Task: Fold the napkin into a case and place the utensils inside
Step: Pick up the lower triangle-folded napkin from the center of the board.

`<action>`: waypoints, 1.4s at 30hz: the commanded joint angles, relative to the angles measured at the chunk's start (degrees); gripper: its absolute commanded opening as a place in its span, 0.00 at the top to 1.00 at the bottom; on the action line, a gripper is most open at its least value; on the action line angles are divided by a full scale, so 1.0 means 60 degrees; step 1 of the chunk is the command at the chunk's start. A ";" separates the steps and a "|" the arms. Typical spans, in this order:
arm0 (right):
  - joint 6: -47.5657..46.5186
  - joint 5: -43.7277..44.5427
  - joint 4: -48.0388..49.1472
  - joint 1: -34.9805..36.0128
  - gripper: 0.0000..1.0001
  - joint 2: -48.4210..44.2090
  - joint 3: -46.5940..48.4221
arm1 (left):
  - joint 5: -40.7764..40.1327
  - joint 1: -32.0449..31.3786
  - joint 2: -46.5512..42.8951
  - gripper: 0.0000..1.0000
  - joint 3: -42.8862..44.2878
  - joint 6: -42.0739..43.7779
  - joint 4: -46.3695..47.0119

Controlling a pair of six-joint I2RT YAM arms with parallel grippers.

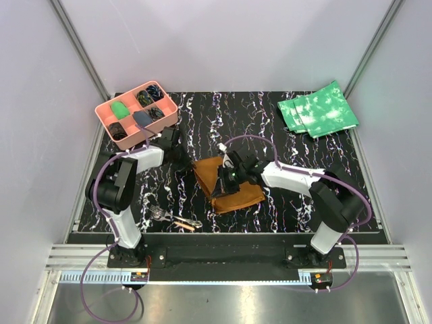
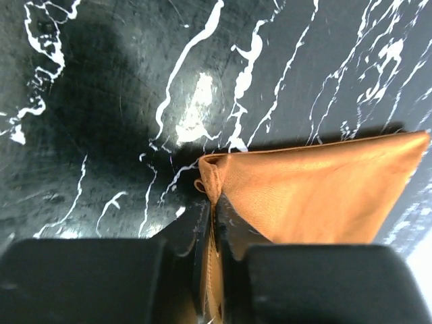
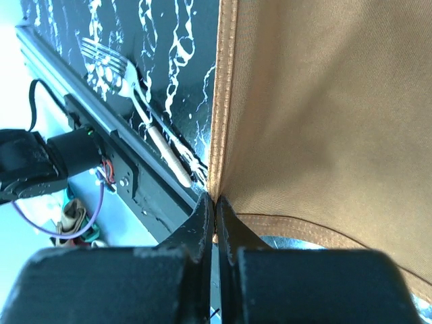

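The rust-brown napkin [image 1: 237,196] lies loosely folded on the black marbled table, between the two arms. My left gripper [image 1: 191,162] is at its far left corner, shut on the hemmed corner of the cloth [image 2: 324,192]. In the left wrist view the fingertips [image 2: 233,219] pinch that corner. My right gripper [image 1: 221,185] is at the napkin's front left corner, shut on a lifted hem of the napkin [image 3: 324,101]. The utensils [image 1: 174,219] lie near the table's front edge: a silver fork [image 3: 111,64] and a slim piece with an orange-tan end [image 3: 165,152]. No case shape shows.
A pink compartment tray [image 1: 102,111] with small items stands at the back left. Green mottled cloths [image 1: 317,108] lie at the back right. The table's front rail [image 3: 128,182] runs just beyond the utensils.
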 commanded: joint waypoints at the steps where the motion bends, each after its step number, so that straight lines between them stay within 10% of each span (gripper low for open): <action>1: 0.0228 -0.1132 0.1123 -0.0017 1.00 0.0047 -0.0440 | -0.1842 -0.0272 -0.0744 0.95 0.0542 0.1049 -0.1177; 15: 0.0449 -0.1139 0.2388 0.0187 0.99 0.0399 -0.1073 | -0.3851 -0.1416 -0.1288 1.00 0.1393 0.0874 -0.2850; 29: 0.0126 0.1397 0.0073 0.1579 0.48 0.1643 0.1023 | -0.2258 -0.0918 -0.0907 1.00 0.0515 0.0743 -0.1255; 42: -0.0767 0.4136 -0.2618 0.2619 0.37 0.2566 0.3102 | -0.1025 -0.0464 -0.0731 1.00 -0.0218 0.0215 -0.0259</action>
